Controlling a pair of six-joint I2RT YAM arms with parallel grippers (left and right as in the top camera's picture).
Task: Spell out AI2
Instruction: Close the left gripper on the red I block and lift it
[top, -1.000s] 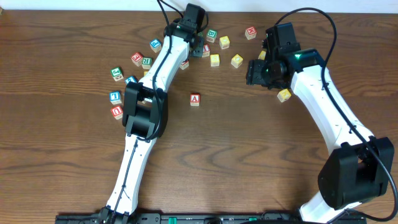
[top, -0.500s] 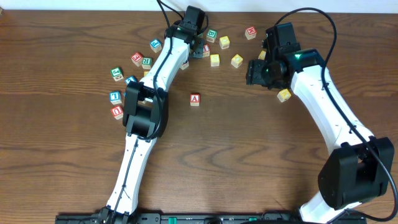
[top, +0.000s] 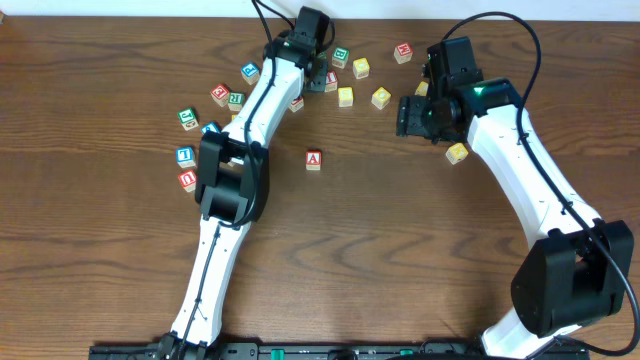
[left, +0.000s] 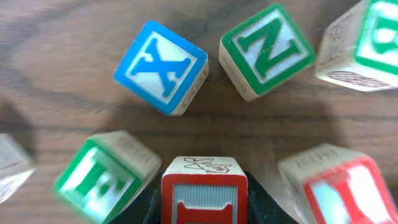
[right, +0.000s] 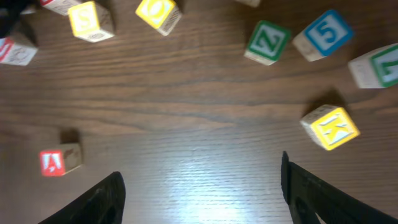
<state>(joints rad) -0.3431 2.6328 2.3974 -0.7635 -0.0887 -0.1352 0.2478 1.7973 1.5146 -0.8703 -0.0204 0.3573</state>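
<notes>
- Your table (top: 400, 250) is dark brown wood with a long grain, matte apart from a glare patch in the right wrist view.
- Two arms reach over it, the left arm (top: 255, 110) and the right arm (top: 520, 160), both white-shelled with black joints.
- Your right gripper (right: 200, 177) hangs beyond and right of the A block (top: 314, 160), with its black jaws spread wide and nothing between them.
- Your left gripper (top: 318, 76) sits straight beyond the A block. Its jaws press both sides of the red-framed block (left: 205, 194), a square-edged wooden cube.
- Seven cubes show in the left wrist view, and the single red A stands alone.
</notes>
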